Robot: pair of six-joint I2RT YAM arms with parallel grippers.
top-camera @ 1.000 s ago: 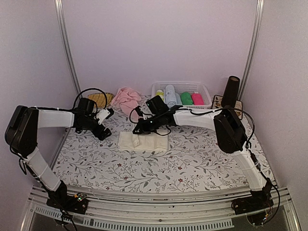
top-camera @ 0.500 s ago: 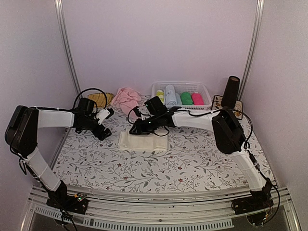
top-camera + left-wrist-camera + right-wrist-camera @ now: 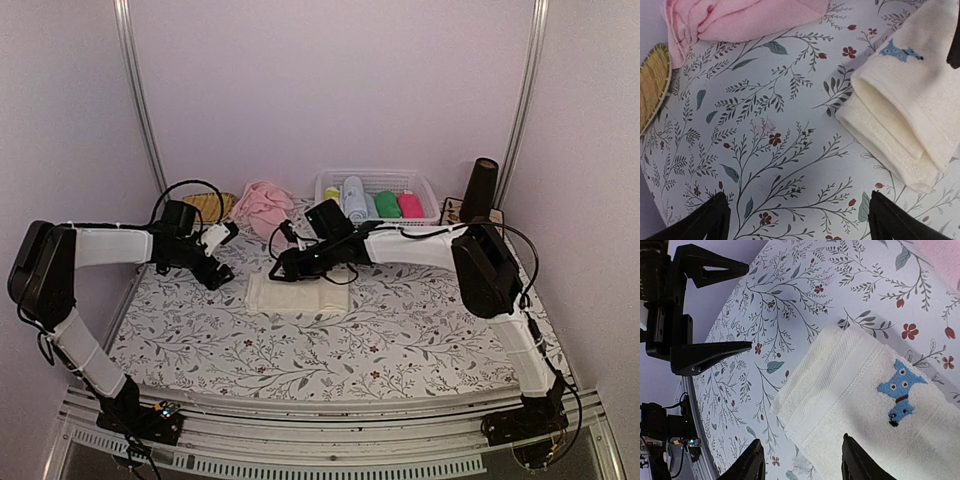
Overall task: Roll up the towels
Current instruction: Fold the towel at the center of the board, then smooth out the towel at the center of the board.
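- Overhead, the left arm stretches level from the left side toward the middle. The left gripper [image 3: 224, 256] has its fingers spread wide over the bare floral tablecloth [image 3: 400, 330] and holds nothing.
- The right arm reaches across from the right, elbow raised. The right gripper [image 3: 283, 268] hangs over the far left corner of the cream towel [image 3: 300, 297]. Its fingers are parted and pinch no cloth; I cannot tell whether the tips touch it.
- That towel lies folded flat at table centre, its layered edges facing the left gripper and a blue dog stitched on top.
- The pink towel [image 3: 262, 205] sits crumpled at the back, between a woven dish [image 3: 205, 205] and a white basket [image 3: 428, 200] of coloured rolls.
- Bare cloth separates the two grippers and runs along the whole near side. A black cylinder [image 3: 483, 185] stands at the right rear.
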